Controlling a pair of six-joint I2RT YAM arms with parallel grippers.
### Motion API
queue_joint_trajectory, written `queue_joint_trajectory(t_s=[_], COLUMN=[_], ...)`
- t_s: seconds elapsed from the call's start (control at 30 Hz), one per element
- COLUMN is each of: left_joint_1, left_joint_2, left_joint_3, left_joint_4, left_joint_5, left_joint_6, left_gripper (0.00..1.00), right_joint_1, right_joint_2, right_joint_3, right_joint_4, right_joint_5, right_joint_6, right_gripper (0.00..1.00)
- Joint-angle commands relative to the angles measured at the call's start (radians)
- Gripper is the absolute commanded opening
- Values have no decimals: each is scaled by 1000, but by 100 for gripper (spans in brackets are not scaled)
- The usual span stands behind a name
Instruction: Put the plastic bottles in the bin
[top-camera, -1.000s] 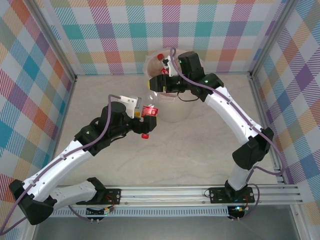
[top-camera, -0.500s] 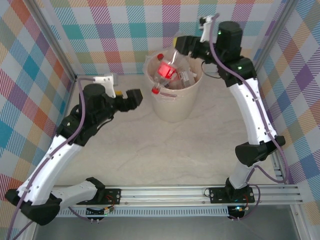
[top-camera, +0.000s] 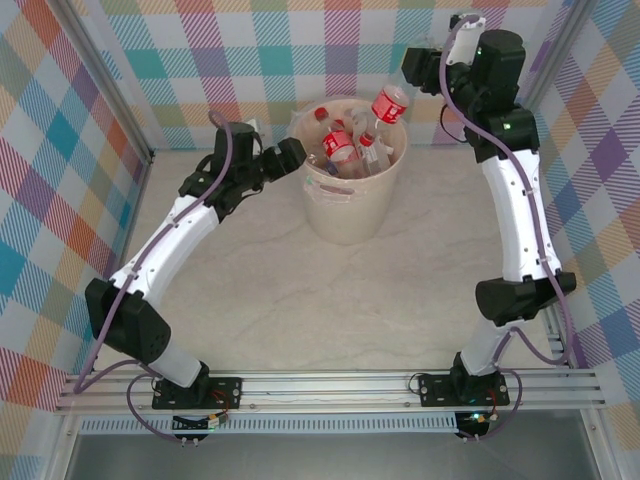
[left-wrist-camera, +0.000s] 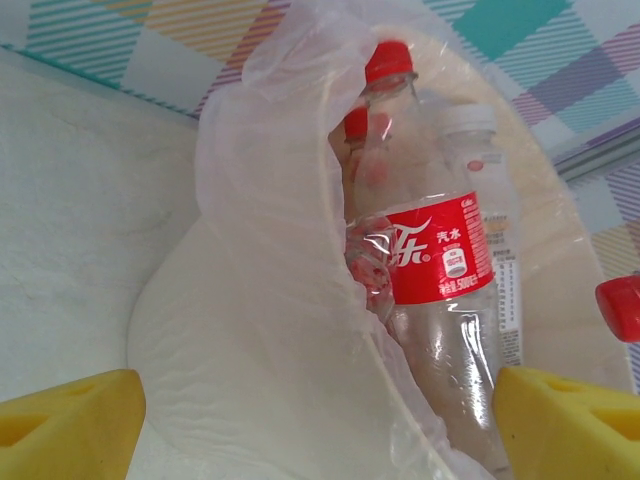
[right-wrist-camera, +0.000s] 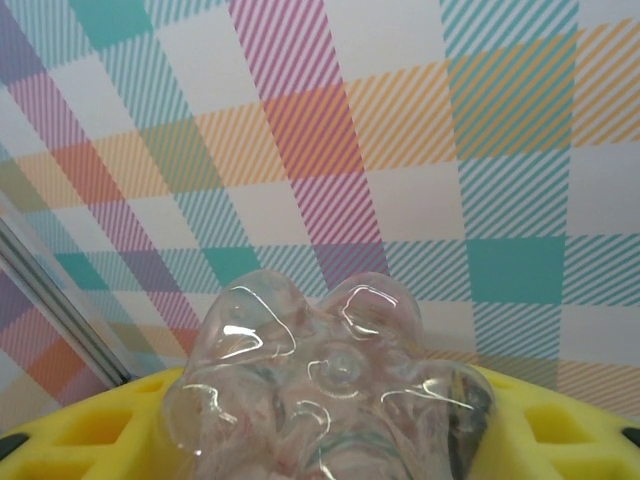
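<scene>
Now the left gripper sits just beside the left rim of the bin, toward the far edge of the tabletop. Half a second ago it was lower, off the bin's near-left side. A second ago it was open around a red-labelled bottle in front of the bin, and nothing is between its fingers at this moment. In the left wrist view its yellow fingertips are spread wide apart. Between them lie the crumpled clear liner and the beige rim.

Inside the liner a red-labelled bottle with a red cap stands nearly upright. A white-capped bottle is just behind it, and another red cap shows at the right edge of the picture. From above, the plastic bottles are piled in the bin, mostly red caps and labels.

The right gripper has pulled up and back toward the far right corner. Half a second ago it hung over the bin's far rim. It pinches a clear bottle by its base end. That bottle is tilted with its neck down over the bin's far-right rim. In the right wrist view the lobed base is pressed between the yellow pads in front of the plaid wall.
</scene>
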Motion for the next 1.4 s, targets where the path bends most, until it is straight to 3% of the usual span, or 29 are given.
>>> queue_joint_trajectory(t_s=[0.0, 0.4, 0.67, 1.03, 1.2, 1.37], left_joint_1=[-12, -26, -34, -33, -34, -34], left_joint_2=[29, 129, 153, 137, 135, 133], left_joint_3=[51, 68, 76, 72, 73, 80], left_joint_4=[6, -8, 1, -6, -6, -10], left_joint_5=[6, 20, 32, 23, 23, 18], left_joint_6=[5, 14, 9, 26, 31, 41], left_gripper=[89, 86, 85, 84, 84, 84], right_joint_1=[3, 30, 90, 142, 142, 143], right_joint_2=[80, 175, 229, 280, 258, 223], right_joint_3=[70, 94, 89, -39, -28, 50], right_joint_4=[-98, -298, -370, -329, -339, -383], right_joint_5=[-52, -211, -204, -137, -114, -87], right_joint_6=[-92, -210, -236, -188, -187, -201], right_gripper=[53, 53, 54, 55, 61, 79])
